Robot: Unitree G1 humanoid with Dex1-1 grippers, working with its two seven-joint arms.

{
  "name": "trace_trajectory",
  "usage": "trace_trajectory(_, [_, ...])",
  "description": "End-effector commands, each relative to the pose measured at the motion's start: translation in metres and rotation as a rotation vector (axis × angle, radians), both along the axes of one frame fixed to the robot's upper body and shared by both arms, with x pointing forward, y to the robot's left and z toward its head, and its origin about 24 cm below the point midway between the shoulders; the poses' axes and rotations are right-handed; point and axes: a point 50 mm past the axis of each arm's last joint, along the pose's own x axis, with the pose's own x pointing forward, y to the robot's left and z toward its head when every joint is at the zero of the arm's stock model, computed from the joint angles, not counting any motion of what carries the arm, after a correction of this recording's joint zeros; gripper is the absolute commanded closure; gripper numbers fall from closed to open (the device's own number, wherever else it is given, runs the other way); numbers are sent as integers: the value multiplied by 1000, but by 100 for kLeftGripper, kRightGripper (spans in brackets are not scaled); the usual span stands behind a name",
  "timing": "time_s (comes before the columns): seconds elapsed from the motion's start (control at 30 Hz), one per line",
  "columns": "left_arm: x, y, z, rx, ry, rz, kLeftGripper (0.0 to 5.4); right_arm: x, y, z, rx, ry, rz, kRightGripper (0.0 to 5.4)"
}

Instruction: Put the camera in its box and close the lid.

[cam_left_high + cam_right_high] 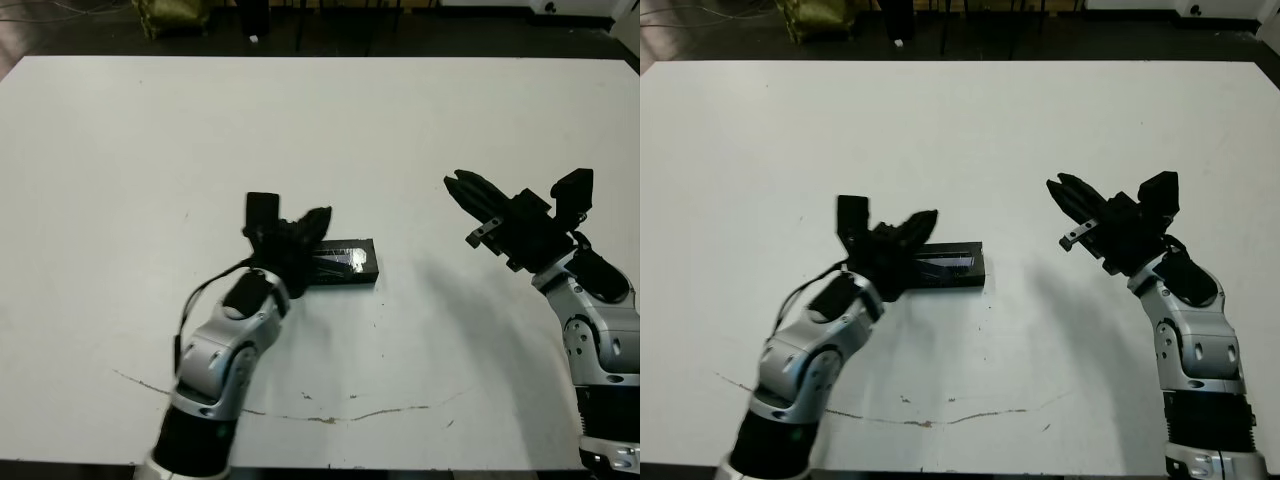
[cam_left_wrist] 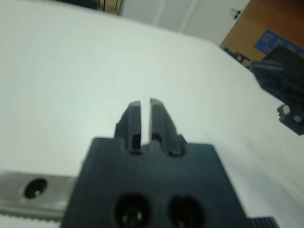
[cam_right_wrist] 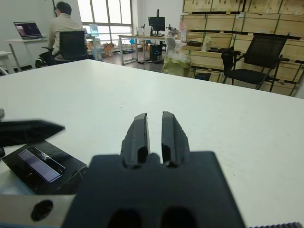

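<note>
- Looking at the white table [image 1: 420,130] first: you're seeing it mostly bare, w/ faint scuff lines near the front edge and only one black item lying mid-table.
- You're holding the left gripper [image 1: 300,232] right over the left end of that item; in its wrist view the fingers [image 2: 135,116] are showing only a slit between them, nothing pinched.
- You're keeping the right gripper [image 1: 465,187] raised and well apart from the item, on its right; fingers [image 3: 138,135] are nearly together, gripping nothing.
- Sitting mid-table is the lid [image 1: 345,262], flat, glossy silvery strip facing up; it's apparently lying on the box, w/ black sides showing under it in the right wrist view. White lining isn't showing anywhere.
- Camera isn't showing in any view, so you can't confirm it's inside; judging by the covered box, it prob. is.
- Step in hand, as a judgement: you're likely at the closing stage. Next move is calling for a check that the lid is seating flush, pressing down w/ the left gripper if not, w/o shoving the box sideways.
</note>
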Motion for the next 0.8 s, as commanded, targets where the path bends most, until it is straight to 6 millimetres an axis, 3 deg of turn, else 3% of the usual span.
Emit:
trace_trajectory(0.03, [-4,-6,-13,51,64,-14,539,-3,-3,-7,-8,30,-8,540])
trace_trajectory(0.23, [-10,-7,-29,151,86,-75,539,-3,-3,-7,-10,41,-11,540])
trace_trajectory(0.57, [-13,1,-60,211,250,-27,539,-4,-2,-7,-14,41,-13,540])
trace_trajectory(0.8, [-14,5,-54,267,243,-8,539,-4,-2,-8,-7,45,-9,540])
